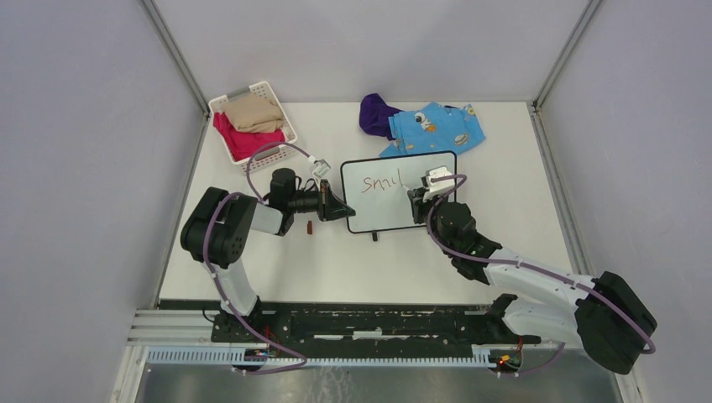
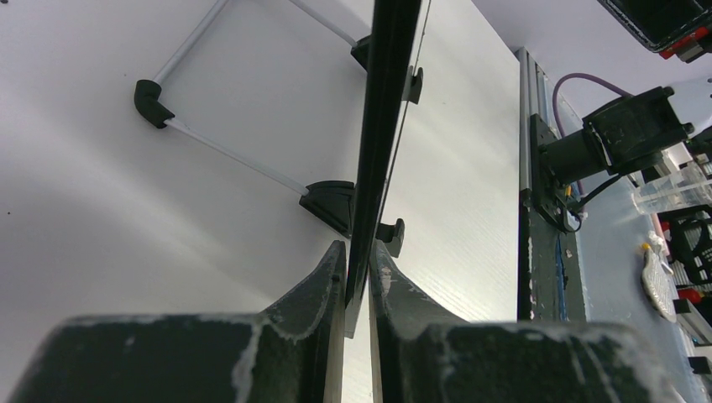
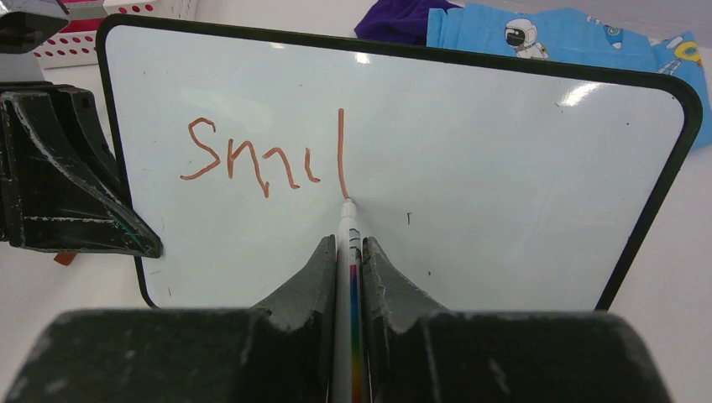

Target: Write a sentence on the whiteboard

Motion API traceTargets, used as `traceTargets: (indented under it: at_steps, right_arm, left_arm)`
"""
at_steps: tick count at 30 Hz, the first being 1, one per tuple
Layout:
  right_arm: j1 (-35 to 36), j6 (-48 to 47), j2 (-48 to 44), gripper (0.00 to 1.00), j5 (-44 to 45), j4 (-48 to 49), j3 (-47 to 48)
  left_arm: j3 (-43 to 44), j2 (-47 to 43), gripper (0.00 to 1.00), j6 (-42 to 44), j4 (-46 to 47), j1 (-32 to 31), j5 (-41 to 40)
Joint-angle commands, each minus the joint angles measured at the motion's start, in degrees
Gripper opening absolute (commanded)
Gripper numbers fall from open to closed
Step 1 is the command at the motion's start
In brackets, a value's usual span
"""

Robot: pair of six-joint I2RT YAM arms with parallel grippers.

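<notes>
- The board point(image 1: 378, 210) stands upright near the table's point(image 1: 520, 210) centre; the left gripper point(image 2: 357, 256) is clamped on its 9 o'clock edge, steadying it.
- The right gripper point(image 3: 348, 243) pinches a marker point(image 3: 347, 220), whose tip touches the board at the foot of the "l".
- The writing point(image 3: 264, 159) reads "smil": the first word looks unfinished.
- Next, likely: lift the tip, shift toward 3 o'clock, and loop an "e" with light pressure so the board stays put.

I saw the whiteboard point(image 1: 382, 214) at mid-table, white with a thin black frame and rounded corners. Its sentence point(image 3: 260, 164) was unfinished: only "smil" in reddish-brown strokes, on the board's far left part.
</notes>
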Motion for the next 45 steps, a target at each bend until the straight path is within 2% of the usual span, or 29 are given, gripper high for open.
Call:
traceTargets:
  at_steps: [1, 8, 16, 35, 45]
  right_arm:
    - [-0.60, 0.55, -2.15, 0.00, 1.95, -0.67, -0.52]
    - [-0.53, 0.67, -4.58, 0.00, -0.14, -0.02, 1.39]
    - [-0.55, -0.60, -2.08, 0.00, -0.06, -0.10, 4.04]
    - [-2.68, -0.67, -1.98, 0.00, 3.38, 0.16, 2.30]
    - [-2.88, -0.92, -1.31, 0.00, 2.03, 0.26, 3.96]
  left_arm:
    - [0.61, -0.68, 0.02, 3.85, -2.81, 0.06, -3.56]
    - [0.64, -0.83, 0.02, 3.82, -2.81, -0.03, -3.54]
    - [0.91, -1.01, 0.02, 4.40, -3.80, -0.06, -3.74]
    - [1.16, -1.09, 0.02, 5.39, -5.25, -0.29, -4.06]
    - [1.26, -1.15, 0.02, 5.60, -5.58, -0.38, -4.09]
